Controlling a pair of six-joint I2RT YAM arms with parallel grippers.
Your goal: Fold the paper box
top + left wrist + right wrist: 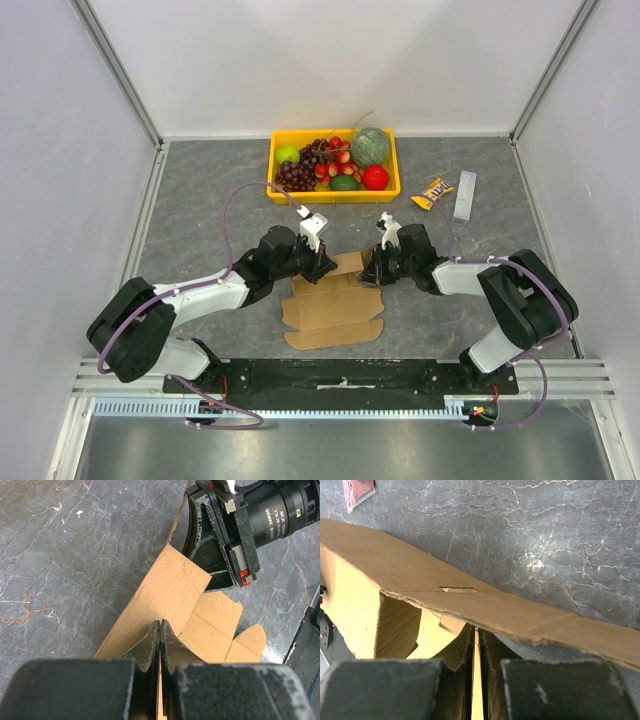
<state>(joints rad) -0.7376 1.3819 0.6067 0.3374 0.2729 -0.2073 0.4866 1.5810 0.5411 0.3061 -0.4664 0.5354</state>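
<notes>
Brown cardboard, the paper box (335, 308), is lying partly flat on the grey worktop (200, 200) at the centre of the overhead frame. Its lower panels are resting down while its upper edge is standing raised. The left claw (322, 264) is touching a raised panel at that edge, closed tight on nothing. The right claw (376, 268) is likewise shut on nothing, its tips behind a thin cardboard wall on the opposite side. To fold well, I judge both should be swinging their panels upright together along the scored creases, keeping the base flat and sparing the tabs. Farther up the frame, the yellow fruit tray (275, 165) and a candy packet (432, 192) are sitting well apart from the work.
</notes>
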